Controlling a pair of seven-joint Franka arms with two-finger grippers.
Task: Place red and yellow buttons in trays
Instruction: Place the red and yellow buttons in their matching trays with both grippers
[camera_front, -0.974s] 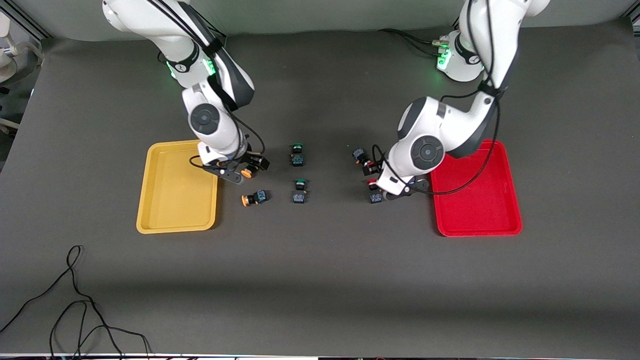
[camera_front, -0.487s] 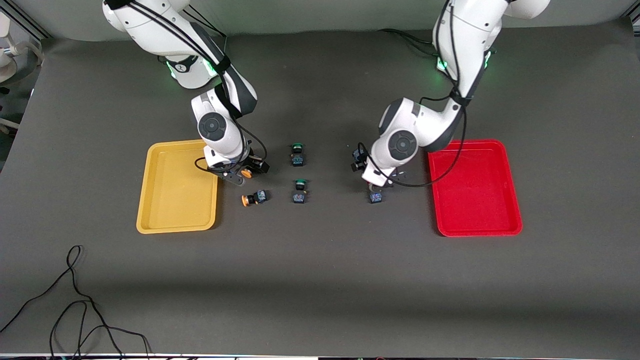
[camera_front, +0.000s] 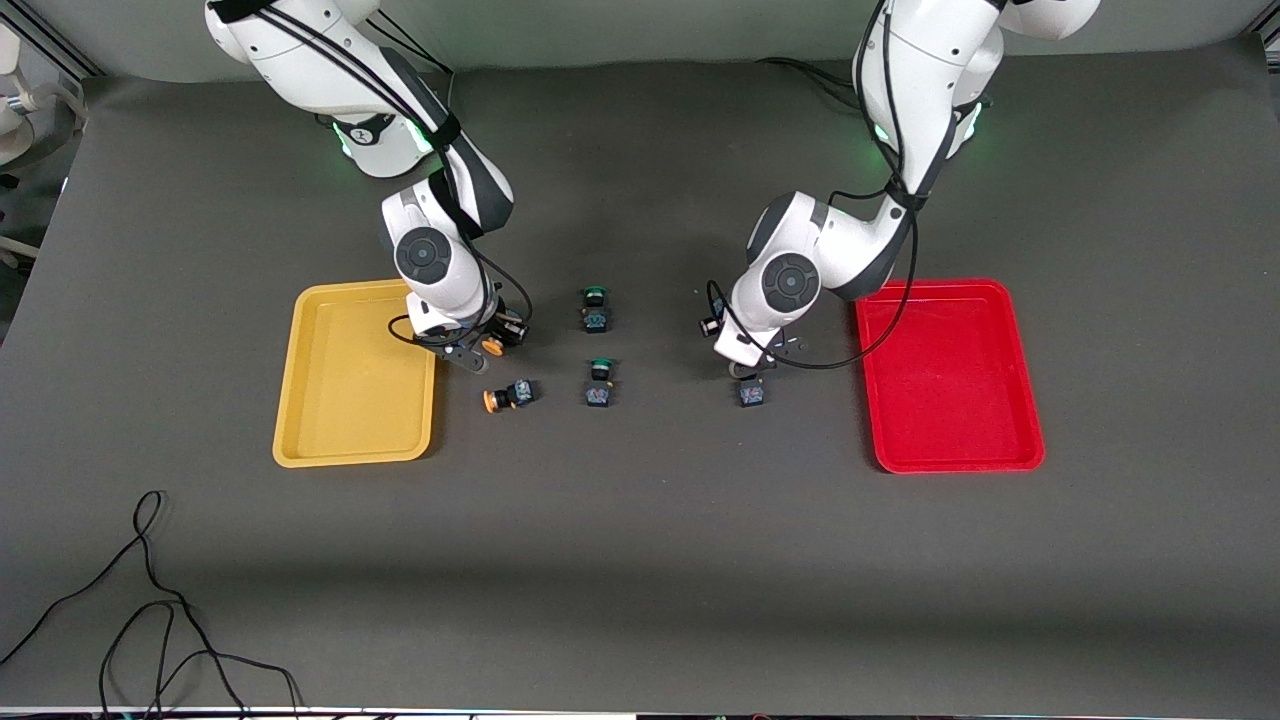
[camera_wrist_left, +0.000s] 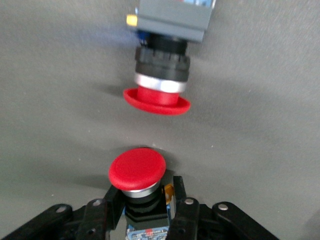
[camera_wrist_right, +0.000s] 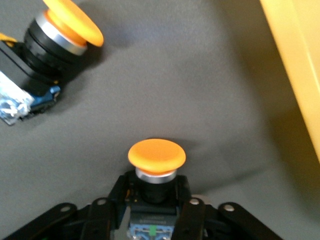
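Note:
My right gripper (camera_front: 490, 343) is closing on a yellow-capped button (camera_wrist_right: 156, 155), low over the mat beside the yellow tray (camera_front: 355, 372); the tray's rim also shows in the right wrist view (camera_wrist_right: 295, 75). A second yellow button (camera_front: 508, 396) lies on its side nearer the front camera. My left gripper (camera_front: 718, 325) is shut on the dark body of a red-capped button (camera_wrist_left: 137, 170), its fingers (camera_wrist_left: 114, 202) close on both sides. A second red button (camera_wrist_left: 160, 75) lies on the mat just ahead of it, and its body shows in the front view (camera_front: 751, 392). The red tray (camera_front: 950, 375) is empty.
Two green-capped buttons (camera_front: 595, 308) (camera_front: 599, 382) stand mid-table between the arms. A loose black cable (camera_front: 150, 600) lies near the front edge at the right arm's end.
My left gripper moved from beside the red tray toward the table's middle and came down around the farther red button. My right gripper came down and is closing on the yellow button.

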